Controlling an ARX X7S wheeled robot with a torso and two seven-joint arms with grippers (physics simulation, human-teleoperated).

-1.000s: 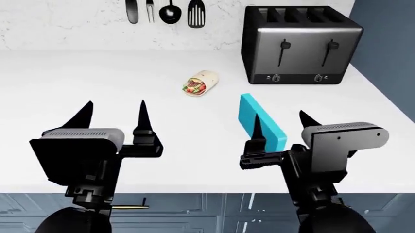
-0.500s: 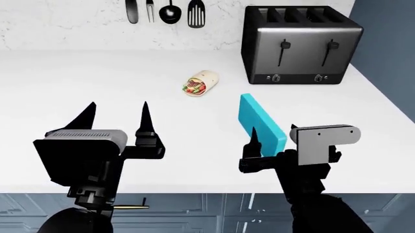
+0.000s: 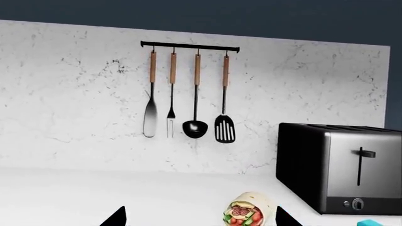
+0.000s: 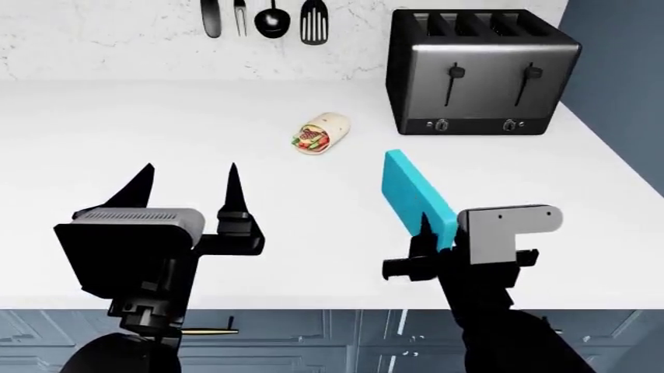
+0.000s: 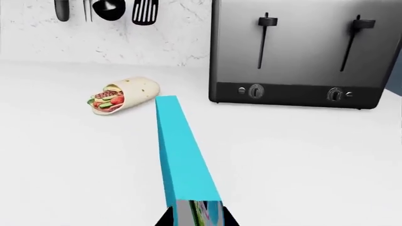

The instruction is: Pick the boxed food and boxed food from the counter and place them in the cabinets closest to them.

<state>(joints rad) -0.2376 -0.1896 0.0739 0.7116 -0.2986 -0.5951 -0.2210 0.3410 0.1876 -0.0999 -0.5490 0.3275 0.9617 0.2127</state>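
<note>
Right hand (image 4: pixel 436 233) sat at the near end of the cyan boxed food (image 4: pixel 417 194), its dark fingers (image 4: pixel 422 227) drawn in close on either side of the slab's near end; whether they actually pinched it could not be told. That box stood on its long thin edge on the white desk (image 4: pixel 155 132), toward the right side and near the front edge, running back toward the toaster (image 4: pixel 480 70). It was a thin, plain cyan slab, and the right wrist view showed a small printed label on its near end face (image 5: pixel 197 212). The right arm reached in low from the front edge, its grey wrist block just right of the box. Left hand (image 4: pixel 185 183) hovered over the front left part of the desk, fingers spread wide apart and holding nothing. A cut tortilla wrap (image 4: pixel 319 133) lay farther back, left of the toaster, well apart from the box.
</note>
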